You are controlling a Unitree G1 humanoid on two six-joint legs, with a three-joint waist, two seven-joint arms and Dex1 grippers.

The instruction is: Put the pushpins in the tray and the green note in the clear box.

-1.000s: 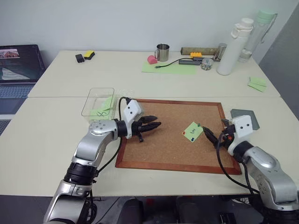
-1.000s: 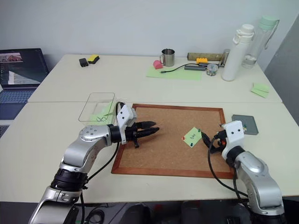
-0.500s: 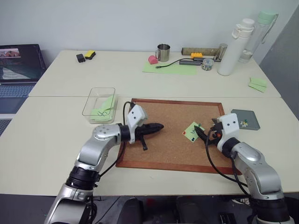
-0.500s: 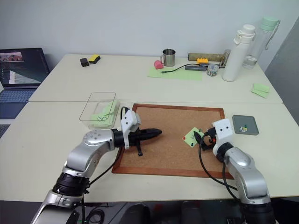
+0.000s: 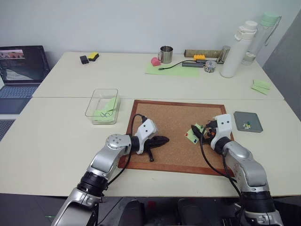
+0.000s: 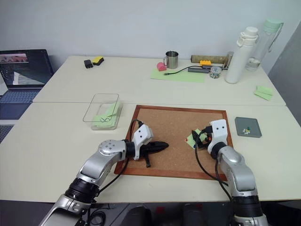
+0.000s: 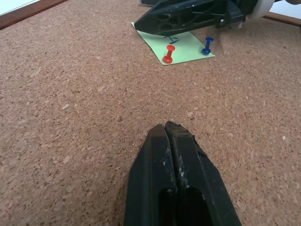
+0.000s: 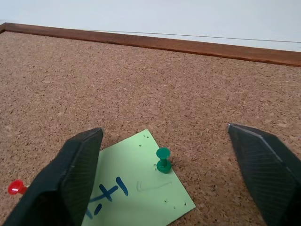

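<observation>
Both grippers are low over the cork board [image 5: 174,117], which lies on the near table [image 5: 51,141]. On the right side, the right gripper [image 8: 174,181] has its two black fingers [image 8: 70,174] spread wide apart and holds nothing. Between them lies the green note [image 8: 136,197], pinned to the cork, with dark handwriting in its middle. A green pushpin [image 8: 163,159] stands upright near one corner of the note, in the gap between the fingers and touching neither of them. A red pushpin [image 8: 16,187] sits at another corner, just outside one finger. From the left wrist view a blue pushpin [image 7: 207,45] also stands in the note, near the red one.

On the left part of the board, the left gripper [image 7: 169,129] is pressed fully shut with nothing in it, pointing across the cork toward the note and well apart from it.

Off the right edge of the board lies the grey tray [image 5: 248,121], with a few small pins already in it. Off the board's far left corner stands the clear box [image 5: 102,106], with some green paper inside.
</observation>
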